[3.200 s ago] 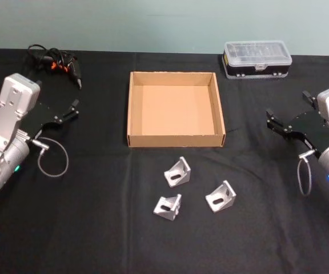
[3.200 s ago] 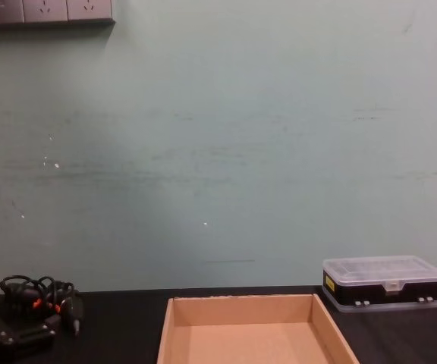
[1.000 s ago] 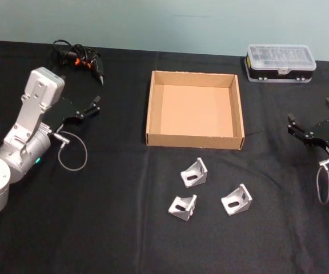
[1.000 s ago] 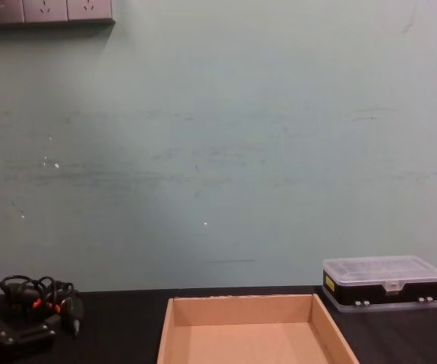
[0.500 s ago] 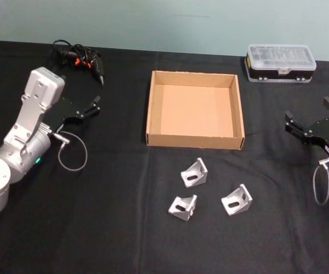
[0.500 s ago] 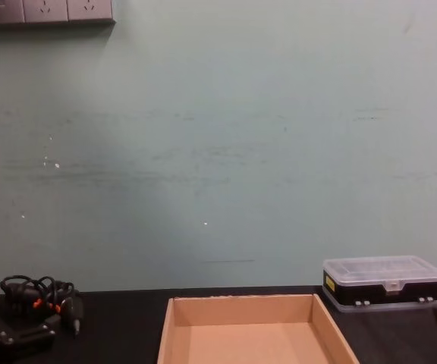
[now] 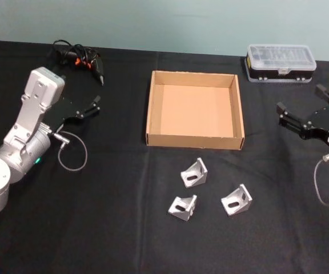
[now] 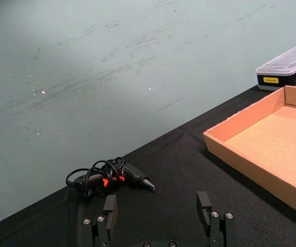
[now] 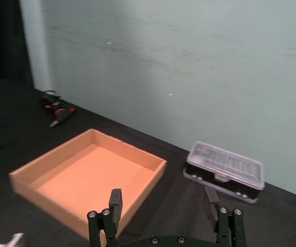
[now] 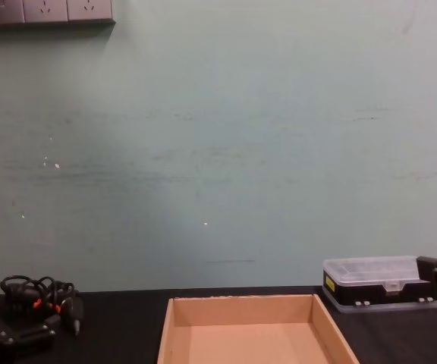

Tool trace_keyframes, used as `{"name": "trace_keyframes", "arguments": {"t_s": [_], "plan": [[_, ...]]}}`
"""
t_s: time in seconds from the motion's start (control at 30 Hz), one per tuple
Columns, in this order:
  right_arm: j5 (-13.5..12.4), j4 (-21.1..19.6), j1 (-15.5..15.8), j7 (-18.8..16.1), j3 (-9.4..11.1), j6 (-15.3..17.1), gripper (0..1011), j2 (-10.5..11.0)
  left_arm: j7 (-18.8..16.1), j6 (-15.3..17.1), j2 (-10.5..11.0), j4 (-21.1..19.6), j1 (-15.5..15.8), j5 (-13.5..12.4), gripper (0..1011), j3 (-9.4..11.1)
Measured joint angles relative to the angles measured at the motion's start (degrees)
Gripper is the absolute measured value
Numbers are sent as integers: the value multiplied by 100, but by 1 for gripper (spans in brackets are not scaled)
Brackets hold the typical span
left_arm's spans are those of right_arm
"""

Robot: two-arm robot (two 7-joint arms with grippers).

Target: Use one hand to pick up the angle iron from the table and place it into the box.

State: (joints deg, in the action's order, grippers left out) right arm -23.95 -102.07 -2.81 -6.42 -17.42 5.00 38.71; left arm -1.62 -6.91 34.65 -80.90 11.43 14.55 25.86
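Reaching is in hand: the wide-spread, empty black right end effector (image 7: 303, 103) must next drop onto a silver metal angle iron (image 7: 236, 199) lying left of it on the matte black table (image 7: 124, 228), short of the shallow brown cardboard box (image 7: 193, 140); the left end effector (image 7: 91, 107) sits parked, spread.

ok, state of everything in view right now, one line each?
box: open-topped, empty
angle irons: three, loose on the table in front of the box, none picked up
plastic case: lid shut
left hand: open, holding nothing
right hand: open, holding nothing
cables: tangled, lying far left on the table
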Motion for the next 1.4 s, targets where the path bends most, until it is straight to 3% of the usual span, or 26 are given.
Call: {"name": "trace_keyframes", "arguments": {"t_s": [0.23,0.5,0.83,1.4], "plan": [[-329,-710,416,-304,287,491,1004,275,0,0,0,0,0,0,1011,0],[-639,-1122,818,-625,437,848,1004,384,0,0,0,0,0,0,1012,0],[-296,-1174,1005,-797,113,1091,1004,354,0,0,0,0,0,0,1011,0],[146,-818,976,-778,-248,1667,1004,-102,0,0,0,0,0,0,1011,0]]}}
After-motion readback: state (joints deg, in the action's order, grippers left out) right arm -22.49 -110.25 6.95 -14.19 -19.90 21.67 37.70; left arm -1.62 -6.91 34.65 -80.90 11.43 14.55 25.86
